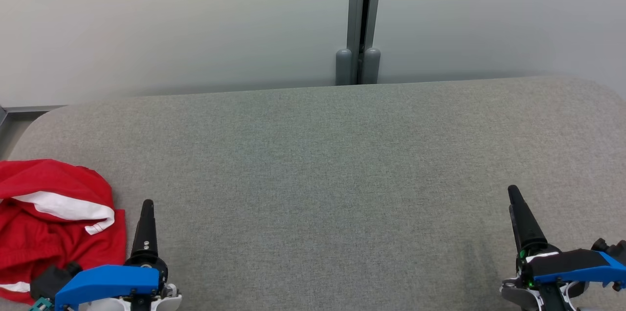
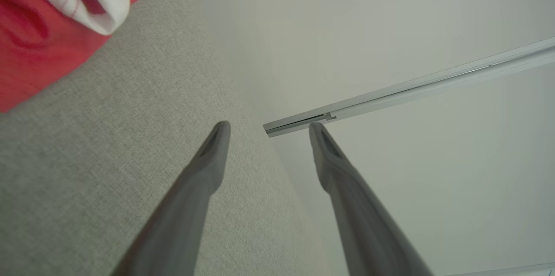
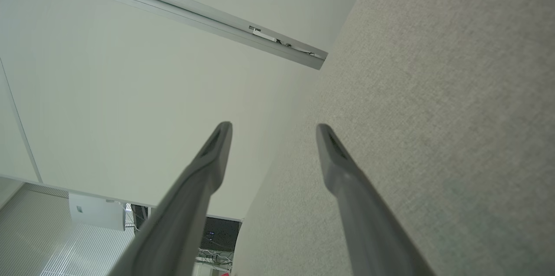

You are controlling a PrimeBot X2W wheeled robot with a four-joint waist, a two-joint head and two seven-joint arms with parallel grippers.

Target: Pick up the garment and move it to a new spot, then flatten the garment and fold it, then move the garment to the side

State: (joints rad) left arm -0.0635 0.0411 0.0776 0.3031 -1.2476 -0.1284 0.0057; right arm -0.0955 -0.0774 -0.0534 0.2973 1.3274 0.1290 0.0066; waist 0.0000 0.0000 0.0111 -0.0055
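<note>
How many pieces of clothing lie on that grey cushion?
1: a crumpled red garment with white trim at the left end of the cushion, left of the left tool. Its folds could hide another.

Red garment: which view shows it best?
Head view. The red garment lies crumpled at the lower left of the grey surface, most of it in frame, cut by the left edge. Left wrist view catches just one red corner with white trim. Right wrist view: a tiny red speck at the bottom edge, too small to tell.

Office-like room (frosted partition panels (image 1: pixel 171 22), grey metal post (image 1: pixel 362 17)).
</note>
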